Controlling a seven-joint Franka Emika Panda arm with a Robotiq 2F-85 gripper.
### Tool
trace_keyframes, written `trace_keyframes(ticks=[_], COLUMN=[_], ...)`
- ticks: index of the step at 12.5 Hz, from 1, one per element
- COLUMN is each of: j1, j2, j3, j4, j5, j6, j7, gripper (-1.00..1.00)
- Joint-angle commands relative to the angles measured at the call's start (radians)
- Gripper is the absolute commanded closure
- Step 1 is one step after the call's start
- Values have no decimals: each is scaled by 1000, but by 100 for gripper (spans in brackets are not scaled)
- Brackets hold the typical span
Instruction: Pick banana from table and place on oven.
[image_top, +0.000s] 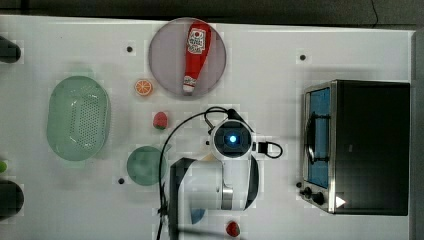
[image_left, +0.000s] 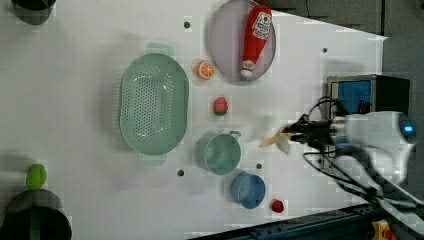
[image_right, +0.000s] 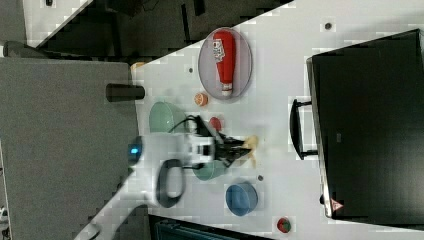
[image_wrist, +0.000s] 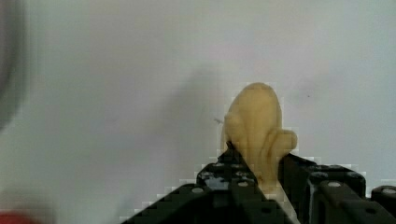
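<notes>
I am seeing the gripper (image_wrist: 261, 179) clamping the banana (image_wrist: 258, 128) between its black fingers (image_wrist: 224, 179) in the wrist view, with the pale fruit sticking out past the fingertips over the bare white table (image_wrist: 116, 93). In the left view the banana (image_left: 276, 140) is hanging off the tip of the gripper (image_left: 295, 132), lifted clear of the table (image_left: 75, 100), just beside the teal cup (image_left: 218, 153) on the left view's right and short of the oven (image_left: 367, 92). In the right view the banana (image_right: 250, 147) is sitting between the gripper (image_right: 240, 147) and the oven's handle (image_right: 297, 129), apart from the oven (image_right: 370, 125), whose black top is lying bare.

In the top view the arm's wrist (image_top: 231, 140) is covering the spot between the grey plate (image_top: 165, 60) and the oven (image_top: 372, 147). The ketchup bottle (image_top: 196, 55) is lying on that plate, with the orange slice (image_top: 143, 87) just beside the plate on the top view's left and a strawberry (image_top: 160, 120) below it. The green colander (image_top: 78, 117) is resting well to the top view's left. In the left view a blue cup (image_left: 248, 190) is standing near the teal one.
</notes>
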Motion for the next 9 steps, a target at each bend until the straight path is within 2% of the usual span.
trace_keyframes(ticks=[1,5,7,9], j1=[20,22,15,1], j2=[-262,-385,-369,-326], j3=[-7,2,-6,-48], j4=[135,373,466,515], j5=[0,1,-1,-3], j6=[-252,-658,-732,-730], j7=[2,2,1,-9], gripper=[47,47,47,47])
